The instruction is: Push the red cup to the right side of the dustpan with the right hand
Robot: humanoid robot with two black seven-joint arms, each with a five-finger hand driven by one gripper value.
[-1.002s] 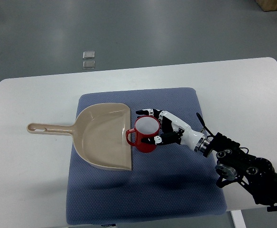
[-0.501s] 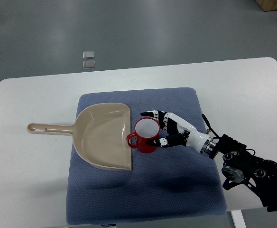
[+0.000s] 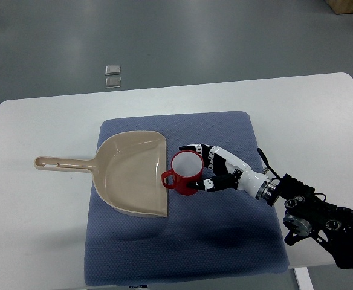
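Presently: right hand (image 3: 216, 169) cupped around red cup (image 3: 186, 172), fingers curled, contact unclear; cup upright, contents unseen, on blue mat (image 3: 225, 241) beside dustpan (image 3: 131, 172)'s right edge; dustpan empty

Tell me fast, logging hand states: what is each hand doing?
Left hand: not in view.
Right hand: fingers curled around the red cup, not gripping it.

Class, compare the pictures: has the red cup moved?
Barely, if at all: the red cup stays at the dustpan's right edge; only the right robot hand slipped lower right.
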